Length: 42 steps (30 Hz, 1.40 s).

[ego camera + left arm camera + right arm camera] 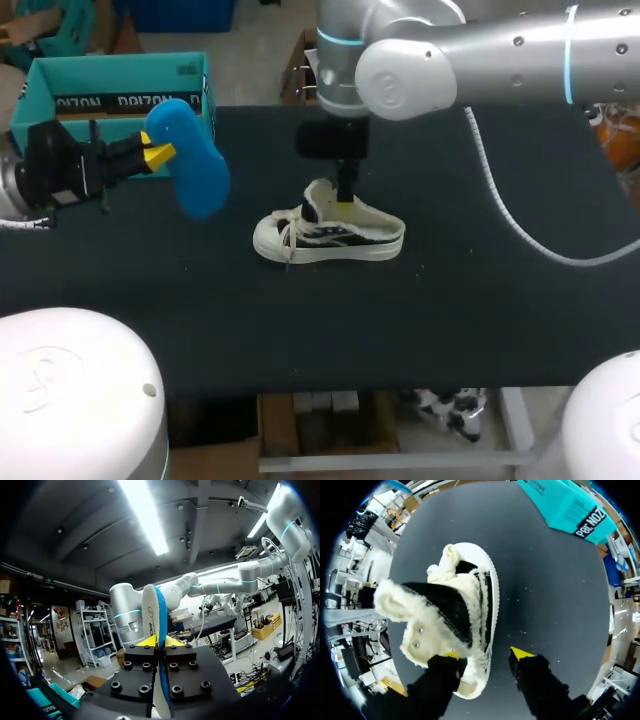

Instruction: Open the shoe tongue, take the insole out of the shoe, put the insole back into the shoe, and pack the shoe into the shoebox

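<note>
Black table (450, 330): left gripper (157, 152) clamps a blue insole (197, 170) aloft; right gripper (485, 654), fingers apart, straddles the fleece-lined sneaker (330, 238) wall.

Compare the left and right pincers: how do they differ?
The left pincer is shut on the blue insole, held in the air; the right pincer is open, clamping nothing. The left pincer sits near the teal shoebox; the right pincer is down at the shoe, one finger against its fleecy collar, the other clear of it. Both have yellow tips.
</note>
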Motion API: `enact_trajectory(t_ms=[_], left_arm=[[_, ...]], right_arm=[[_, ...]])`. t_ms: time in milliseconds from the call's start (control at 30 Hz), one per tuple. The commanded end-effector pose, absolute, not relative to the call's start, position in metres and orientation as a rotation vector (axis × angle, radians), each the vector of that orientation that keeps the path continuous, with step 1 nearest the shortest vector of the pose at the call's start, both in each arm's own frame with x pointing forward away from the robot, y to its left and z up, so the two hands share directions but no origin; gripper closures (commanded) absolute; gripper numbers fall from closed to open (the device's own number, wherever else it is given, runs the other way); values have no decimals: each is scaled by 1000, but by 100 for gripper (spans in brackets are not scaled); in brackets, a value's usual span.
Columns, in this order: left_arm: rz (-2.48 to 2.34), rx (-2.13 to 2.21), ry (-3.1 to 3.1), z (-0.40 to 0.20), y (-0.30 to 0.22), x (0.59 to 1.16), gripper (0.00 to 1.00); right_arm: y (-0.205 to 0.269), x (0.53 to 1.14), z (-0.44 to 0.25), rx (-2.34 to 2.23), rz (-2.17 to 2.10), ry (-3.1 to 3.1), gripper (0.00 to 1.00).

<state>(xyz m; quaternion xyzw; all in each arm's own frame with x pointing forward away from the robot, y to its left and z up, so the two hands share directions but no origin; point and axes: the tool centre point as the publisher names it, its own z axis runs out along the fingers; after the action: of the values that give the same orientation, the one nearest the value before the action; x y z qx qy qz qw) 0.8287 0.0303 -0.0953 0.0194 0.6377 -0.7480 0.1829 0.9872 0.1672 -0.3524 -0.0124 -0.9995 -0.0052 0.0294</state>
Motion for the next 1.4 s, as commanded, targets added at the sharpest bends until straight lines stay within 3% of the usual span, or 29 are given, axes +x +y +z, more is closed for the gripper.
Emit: enact_trajectory(t_ms=[33,333,633,1133,1400], left_arm=[[-2080,-39,1745,-96,28,829,100],[-2131,25,1758,-94,30,842,100],[-2230,227,1791,-87,-17,856,100],[-2374,613,1788,-67,-76,885,100],[-2414,645,1797,-72,-80,904,100]], right_arm=[[169,986,-353,-60,9,-3079,100],[164,971,-344,-263,18,-3081,100],[153,943,-325,-715,-50,-2988,100],[150,885,-317,-1512,-482,-2701,100],[150,878,-334,-1668,-641,-2617,100]])
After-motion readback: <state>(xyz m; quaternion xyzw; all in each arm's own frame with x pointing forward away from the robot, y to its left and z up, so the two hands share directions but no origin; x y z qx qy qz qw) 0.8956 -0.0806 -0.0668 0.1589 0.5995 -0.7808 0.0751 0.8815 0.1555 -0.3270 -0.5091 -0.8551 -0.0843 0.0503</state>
